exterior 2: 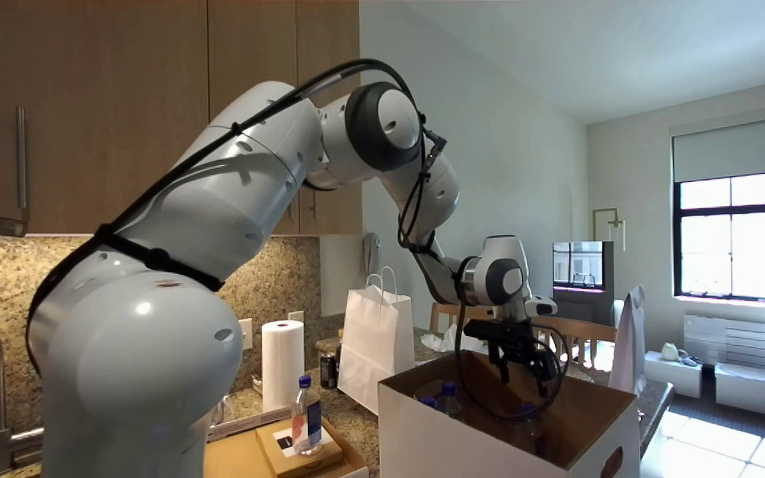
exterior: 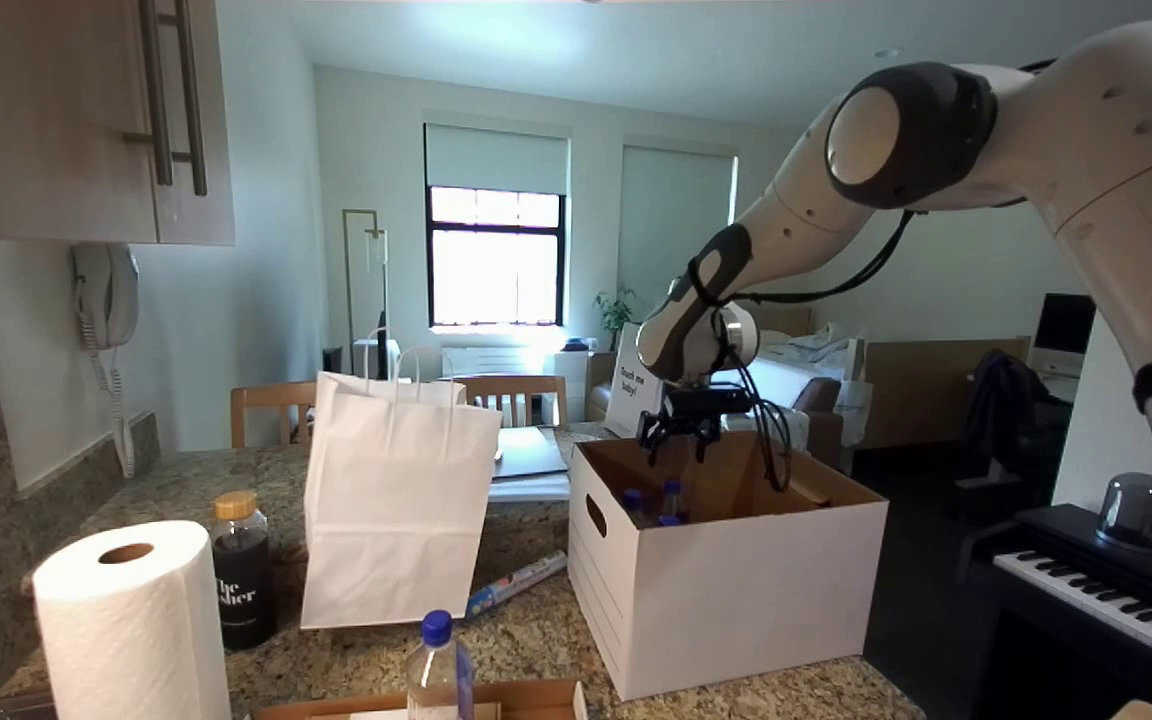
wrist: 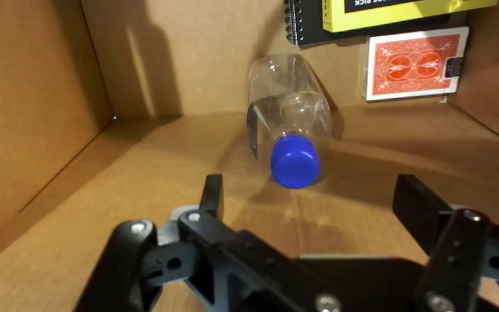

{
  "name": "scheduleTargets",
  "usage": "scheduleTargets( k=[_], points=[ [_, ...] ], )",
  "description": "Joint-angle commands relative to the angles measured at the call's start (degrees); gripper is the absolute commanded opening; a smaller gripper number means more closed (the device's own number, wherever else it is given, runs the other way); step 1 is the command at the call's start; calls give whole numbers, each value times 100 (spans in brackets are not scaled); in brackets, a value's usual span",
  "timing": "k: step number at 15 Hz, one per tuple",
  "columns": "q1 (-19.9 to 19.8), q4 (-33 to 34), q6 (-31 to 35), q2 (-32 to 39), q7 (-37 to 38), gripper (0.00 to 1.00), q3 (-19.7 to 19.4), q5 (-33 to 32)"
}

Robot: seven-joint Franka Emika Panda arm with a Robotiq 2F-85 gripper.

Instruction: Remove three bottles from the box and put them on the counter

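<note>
Hand (wrist: 310, 194) spread wide, holding nothing
It hangs at the mouth of the box (exterior: 756, 590), its gap presumably left for the bottle (wrist: 290, 119) whose cap (wrist: 295, 162) faces it.

In exterior view, counter (exterior: 531, 640) was looked across from above; far window (exterior: 496, 265) was faced, box (exterior: 756, 590) was seen near. In exterior view, arm (exterior 2: 137, 372) was seen very close, stretched away; window was caught at right edge. In wrist view, box was looked down into, close up. Inside of box was shared by all three views.
</note>
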Motion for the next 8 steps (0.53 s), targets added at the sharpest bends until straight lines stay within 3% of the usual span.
scheduleTargets(
  k=[1, 6, 7, 8],
  points=[
    [-101, 485, 104, 558, -23, 100, 66, 156],
    [-67, 967, -67, 989, -1, 100, 47, 116],
    [-46, 1010, -34, 1035, -16, 75, 23, 69],
    [-30, 1043, -102, 1052, -6, 73, 9, 53]
  ],
)
